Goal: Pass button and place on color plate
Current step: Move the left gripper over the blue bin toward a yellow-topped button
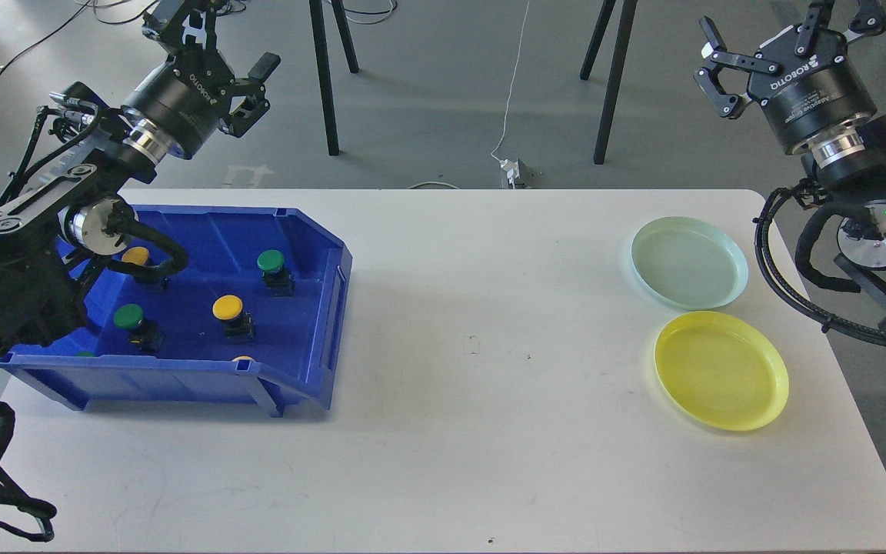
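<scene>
Several push buttons with black bases lie in a blue bin at the table's left. Among them are a yellow button, a green button, another green button and a yellow button partly behind my left arm's cable. A pale green plate and a yellow plate lie at the table's right, both holding nothing. My left gripper hangs open and empty above and behind the bin. High beyond the table's right end, my right gripper is open and empty.
The white table spans the view between bin and plates. Black tripod legs and a white cable with a plug are on the floor behind the table. The left arm's lower links overlap the bin's left side.
</scene>
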Robot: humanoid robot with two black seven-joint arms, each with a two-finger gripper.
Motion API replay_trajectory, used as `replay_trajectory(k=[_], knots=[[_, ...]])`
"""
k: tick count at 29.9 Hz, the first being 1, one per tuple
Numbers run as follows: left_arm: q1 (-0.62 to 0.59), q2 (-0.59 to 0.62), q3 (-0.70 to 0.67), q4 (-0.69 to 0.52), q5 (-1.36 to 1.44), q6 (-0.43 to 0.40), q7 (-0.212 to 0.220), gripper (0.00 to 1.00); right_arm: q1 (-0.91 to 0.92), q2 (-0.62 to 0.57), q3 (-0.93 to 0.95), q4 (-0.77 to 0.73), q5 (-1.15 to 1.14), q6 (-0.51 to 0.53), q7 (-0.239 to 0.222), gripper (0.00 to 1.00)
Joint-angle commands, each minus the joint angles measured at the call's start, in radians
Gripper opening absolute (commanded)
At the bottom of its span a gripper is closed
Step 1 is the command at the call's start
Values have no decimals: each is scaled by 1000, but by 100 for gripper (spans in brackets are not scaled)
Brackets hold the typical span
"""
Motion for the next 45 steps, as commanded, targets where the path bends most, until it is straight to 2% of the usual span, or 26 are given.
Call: replay_trajectory(k=[1,5,9,11,14,16,20,25,27,33,37,45], knots=[[-2,2,-19,1,-2,0,0,100,-1,1,1,0,0,0,0,99],[-3,10,-38,5,-5,0,0,100,-4,1,3,0,0,0,0,99],[4,7,-100,100,-57,0,0,100,-8,1,3,0,0,0,0,99],[7,-10,-143,84,-97,0,0,100,-10,1,1,0,0,0,0,99],[52,-10,-239,-7,-117,0,0,100,-14,2,3,-2,-2,0,0,99],[88,-13,-323,-118,-114,0,0,100,-16,4,1,0,-2,0,0,99],[99,57,-327,-312,-89,0,0,100,-14,10,1,-2,-3,0,0,99],[60,285,-146,-583,146,0,0,100,-14,10,1,-2,-3,0,0,99],[-11,356,-80,-627,330,0,0,100,-16,11,1,-2,-3,0,0,99],[-275,389,311,-628,438,0,0,100,-47,12,1,-3,-3,0,0,99],[-445,389,564,-611,624,0,0,100,-53,10,0,-3,-3,0,0,99],[-654,395,964,-596,912,0,0,99,-54,10,-2,-6,-3,0,0,99]])
